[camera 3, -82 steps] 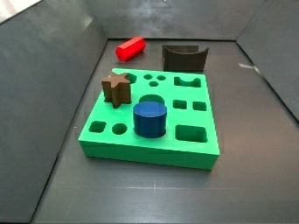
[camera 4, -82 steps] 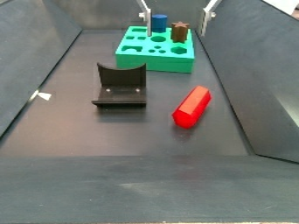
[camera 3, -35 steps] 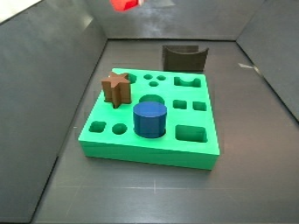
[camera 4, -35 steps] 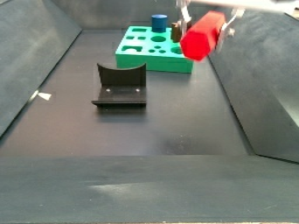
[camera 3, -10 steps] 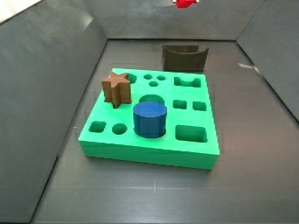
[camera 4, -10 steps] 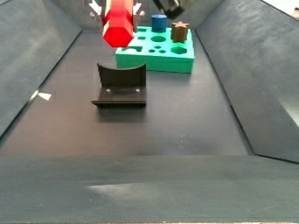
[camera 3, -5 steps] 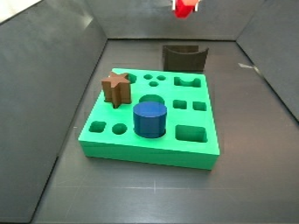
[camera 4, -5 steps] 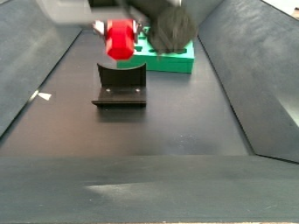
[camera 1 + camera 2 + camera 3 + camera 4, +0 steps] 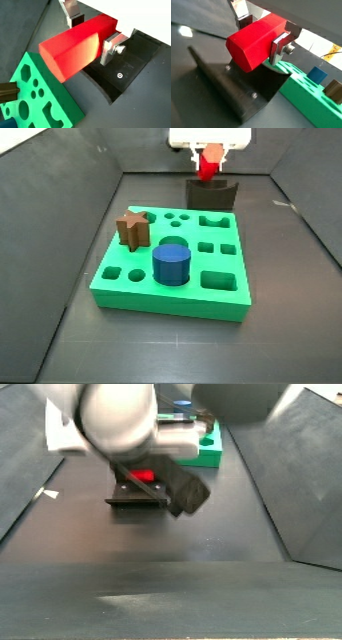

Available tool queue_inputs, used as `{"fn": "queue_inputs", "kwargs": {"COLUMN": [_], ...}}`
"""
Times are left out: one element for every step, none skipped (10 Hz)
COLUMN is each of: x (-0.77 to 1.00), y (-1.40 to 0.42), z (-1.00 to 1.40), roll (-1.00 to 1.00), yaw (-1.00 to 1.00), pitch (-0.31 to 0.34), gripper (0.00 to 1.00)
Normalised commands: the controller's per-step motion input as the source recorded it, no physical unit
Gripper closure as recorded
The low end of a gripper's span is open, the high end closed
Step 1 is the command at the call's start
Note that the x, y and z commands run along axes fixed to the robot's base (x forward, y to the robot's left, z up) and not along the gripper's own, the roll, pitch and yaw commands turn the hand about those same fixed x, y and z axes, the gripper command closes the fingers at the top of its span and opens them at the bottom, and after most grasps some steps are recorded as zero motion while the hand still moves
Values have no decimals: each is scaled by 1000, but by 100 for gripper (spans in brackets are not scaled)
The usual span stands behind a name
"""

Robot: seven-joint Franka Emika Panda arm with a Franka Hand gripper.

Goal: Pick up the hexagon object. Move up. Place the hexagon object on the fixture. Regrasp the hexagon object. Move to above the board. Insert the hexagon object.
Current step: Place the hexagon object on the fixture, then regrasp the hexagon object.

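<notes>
My gripper (image 9: 92, 31) is shut on the hexagon object (image 9: 75, 49), a bright red prism, with a silver finger on each of two opposite flat sides (image 9: 281, 46). In a side view the gripper (image 9: 209, 170) hangs at the back of the bin, and the red prism (image 9: 209, 166) reaches down to the top of the dark fixture (image 9: 211, 196). In another side view the arm covers the upper middle of the scene. Only a red patch of the hexagon object (image 9: 142, 477) shows at the fixture's notch (image 9: 134, 496). The green board (image 9: 174, 278) lies nearer the front.
A brown star block (image 9: 131, 228) and a blue cylinder (image 9: 170, 263) stand in the board's holes; both also show as the cylinder (image 9: 318, 74) and star (image 9: 333, 89) in a wrist view. Dark sloped walls (image 9: 80, 218) enclose the floor.
The gripper has come down with the hexagon object from high above the bin to the fixture's top. The arm now fills much of a side view.
</notes>
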Motion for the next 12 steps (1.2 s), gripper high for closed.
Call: {"fn": "queue_inputs", "kwargs": {"x": [165,171,167,137,92,82,81,0,0,0,-7,-21], "y": [100,101,109,85,85,75,75,-500,0,0,-1,-4], "z": [-1000,-1000,-957,-706,-667,-666,-667,-167,0,1000,1000,1000], "roll": [-296,-221,-183,-155,-112,-105,-105,0,0,39,46,61], "yaw": [-88,-80,-72,-69,-59,-57,-57,0,0,11,15,14], "pitch": [12,8,10,4,4,1,1,0,0,29,33,39], "gripper": [100,100,100,100,100,100,100,100,0,0,0,0]}}
